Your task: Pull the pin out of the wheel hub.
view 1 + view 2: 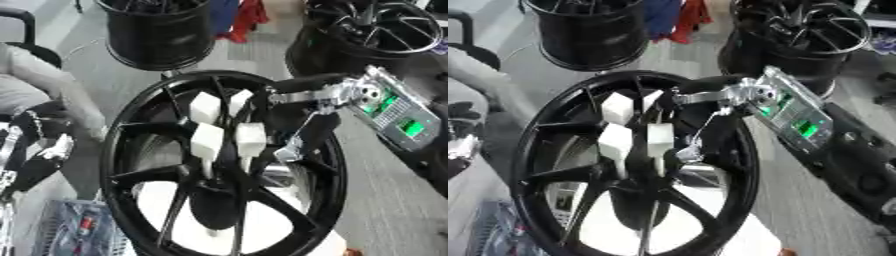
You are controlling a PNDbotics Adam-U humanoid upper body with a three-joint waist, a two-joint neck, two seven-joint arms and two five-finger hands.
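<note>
A large black spoked wheel hub [131, 145] stands tilted in the middle of the view. My right hand [229, 125] comes in from the right, on an arm with a silver wrist and a green-lit board [398, 117]. It lies over the spokes, right of the hub's centre [214, 192]. No pin can be made out; the hand covers the spot. My left hand [39, 150], black and silver, hangs relaxed at the left edge, apart from the wheel.
Two more black wheels stand behind, one at the back left [162, 35] and one at the back right [376, 35]. Red and blue cloth [241, 17] hangs between them. A blue basket [74, 227] sits at the lower left. Grey floor [385, 200] lies to the right.
</note>
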